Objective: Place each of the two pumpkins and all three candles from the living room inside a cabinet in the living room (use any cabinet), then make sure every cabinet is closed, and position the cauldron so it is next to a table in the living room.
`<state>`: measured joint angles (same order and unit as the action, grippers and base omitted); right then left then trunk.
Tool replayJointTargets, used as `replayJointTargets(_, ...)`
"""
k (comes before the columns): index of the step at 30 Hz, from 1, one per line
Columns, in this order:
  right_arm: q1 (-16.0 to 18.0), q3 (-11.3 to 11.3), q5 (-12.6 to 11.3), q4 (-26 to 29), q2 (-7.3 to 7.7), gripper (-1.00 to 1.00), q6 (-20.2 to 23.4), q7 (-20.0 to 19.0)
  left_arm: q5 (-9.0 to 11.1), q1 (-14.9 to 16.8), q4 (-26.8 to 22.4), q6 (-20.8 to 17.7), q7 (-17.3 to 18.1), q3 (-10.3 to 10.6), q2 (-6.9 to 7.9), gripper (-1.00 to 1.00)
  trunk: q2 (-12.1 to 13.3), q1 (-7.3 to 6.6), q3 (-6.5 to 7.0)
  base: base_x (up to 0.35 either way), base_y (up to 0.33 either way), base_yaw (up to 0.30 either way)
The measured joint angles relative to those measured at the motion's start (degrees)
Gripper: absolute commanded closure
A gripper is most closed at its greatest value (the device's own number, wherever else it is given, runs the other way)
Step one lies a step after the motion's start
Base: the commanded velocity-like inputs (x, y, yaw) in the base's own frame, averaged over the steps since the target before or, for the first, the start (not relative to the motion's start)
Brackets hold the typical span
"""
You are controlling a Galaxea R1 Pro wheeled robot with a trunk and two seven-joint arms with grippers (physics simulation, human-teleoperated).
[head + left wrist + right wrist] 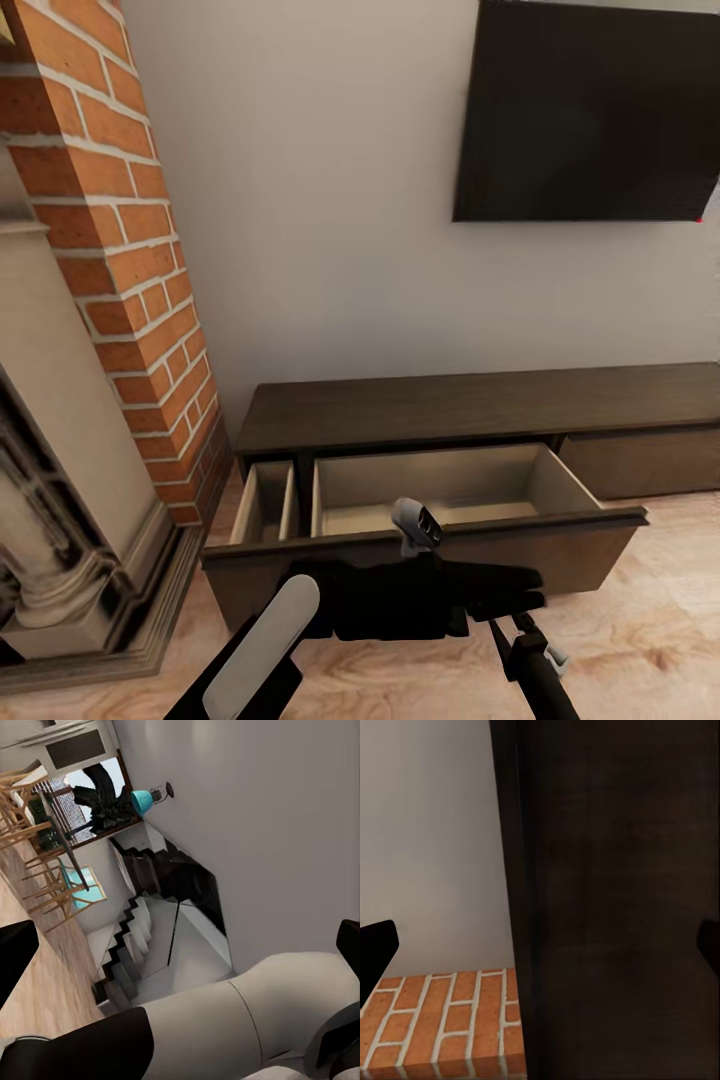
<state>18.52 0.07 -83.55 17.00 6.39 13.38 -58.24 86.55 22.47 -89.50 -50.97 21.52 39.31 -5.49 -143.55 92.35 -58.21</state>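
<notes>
The cabinet (470, 405) is a long low dark-brown unit against the wall. Its wide drawer (440, 490) is pulled out towards me, and the part of its pale wood inside that I can see is bare. A narrow drawer (265, 500) beside it on the left is also out. The drawer front at the right (640, 460) is shut. My folded arms sit low in the head view, just before the open drawer front. The left gripper (180, 952) is open and holds nothing. The right gripper (540, 949) is open, facing dark wood (615, 907). Pumpkins, candles and cauldron are out of view.
A red brick chimney (120, 250) and a pale stone fireplace surround (50, 450) stand close on the left, its plinth reaching the drawer's corner. A black TV (590, 110) hangs above the cabinet. Wood floor (650, 620) lies open to the right. The left wrist view shows stairs (142, 930) and wooden chairs (45, 877).
</notes>
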Motion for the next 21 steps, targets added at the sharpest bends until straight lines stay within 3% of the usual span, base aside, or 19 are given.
replayJointTargets(21,0.0,0.0,0.0,0.0,0.02,-1.0,0.0,0.06,0.0,0.0,0.0,0.09,0.08,-0.01,0.06,-1.0,0.0,0.0,0.0,-0.229,-0.143,0.0)
